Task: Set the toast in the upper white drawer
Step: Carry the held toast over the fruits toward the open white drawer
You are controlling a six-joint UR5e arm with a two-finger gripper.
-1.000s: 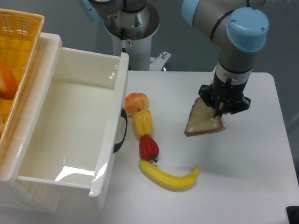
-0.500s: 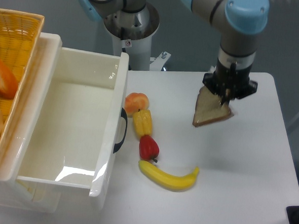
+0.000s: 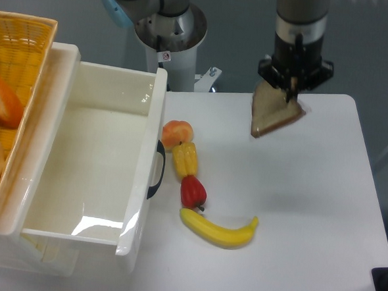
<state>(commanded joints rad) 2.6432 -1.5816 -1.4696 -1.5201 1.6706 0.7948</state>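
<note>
One gripper [image 3: 293, 82] clamping the toast [image 3: 273, 115] by its far edge, toast hanging above the far counter [image 3: 308, 212], upper white drawer [image 3: 91, 159] sitting open at left.

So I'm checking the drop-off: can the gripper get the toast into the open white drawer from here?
Probably yes: the gripper holds the toast above the table, and the white drawer looks open and empty.
</note>
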